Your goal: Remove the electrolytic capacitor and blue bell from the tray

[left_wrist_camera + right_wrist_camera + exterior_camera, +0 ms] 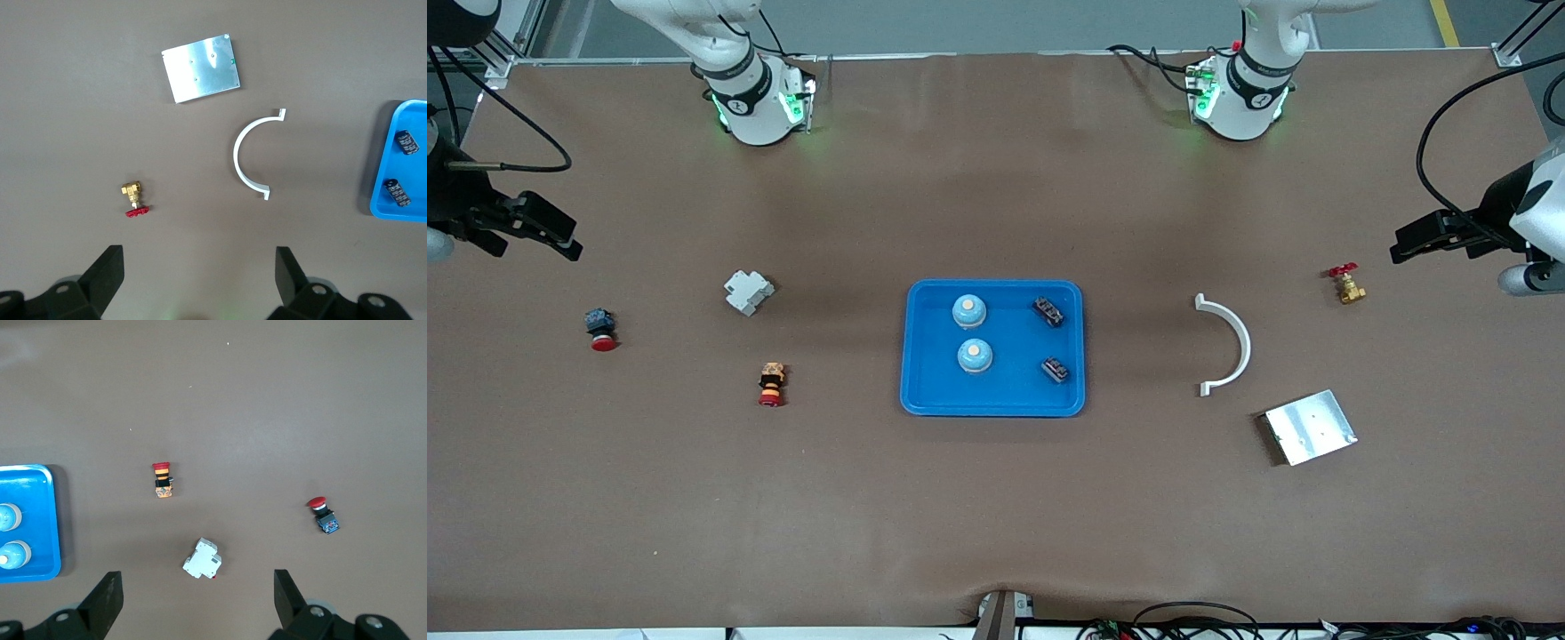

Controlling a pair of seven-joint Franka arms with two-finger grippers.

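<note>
Blue tray at mid-table, holding two bells toward the right arm's end and two capacitors toward the left arm's end, none touching.

Left gripper up in the air over the left arm's end of the table, fingers spread wide, nothing between them. Brass valve near it on the table; white half-ring lying between valve and tray; metal plate nearer the front camera than the ring. Tray well apart from this gripper, its edge with both capacitors showing in the left wrist view.

Right gripper likewise raised over the right arm's end, fingers wide apart and empty. Red-capped button near it; white breaker and orange-banded button between gripper and tray. Tray and bells well apart from this gripper.
</note>
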